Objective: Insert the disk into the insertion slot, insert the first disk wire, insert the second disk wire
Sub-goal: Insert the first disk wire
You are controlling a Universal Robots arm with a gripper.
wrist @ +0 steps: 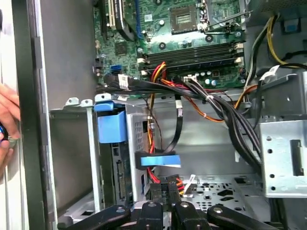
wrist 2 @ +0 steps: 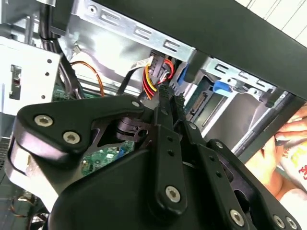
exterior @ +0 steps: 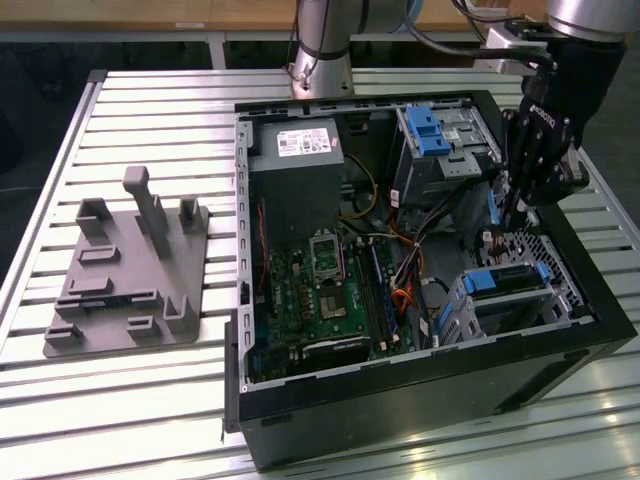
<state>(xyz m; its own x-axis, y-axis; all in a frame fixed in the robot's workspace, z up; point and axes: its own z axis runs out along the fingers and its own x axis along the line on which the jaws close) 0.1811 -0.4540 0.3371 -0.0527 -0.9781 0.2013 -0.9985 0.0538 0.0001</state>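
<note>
The gripper is reaching down inside the open computer case, its fingers pressed together and pinching the black plug end of the power wire, whose red, yellow and black leads are trailing away from the fingertips. The disk, in its blue carrier, is sitting in the insertion slot just beside the hand; its rear connector port is facing the fingertips, near the plug but apart from it. A blue data plug on a flat black cable is hanging close by the fingertips, seemingly not yet mated. A person's hand is resting at the case edge, well apart from the gripper. By judgement, the plug is handling as light, rigid plastic on springy leads that are likely tugging it askew; grip is best taken on the plug's flat flanks, never on the leads; the port's thin tongue is looking brittle under skewed pressure.
</note>
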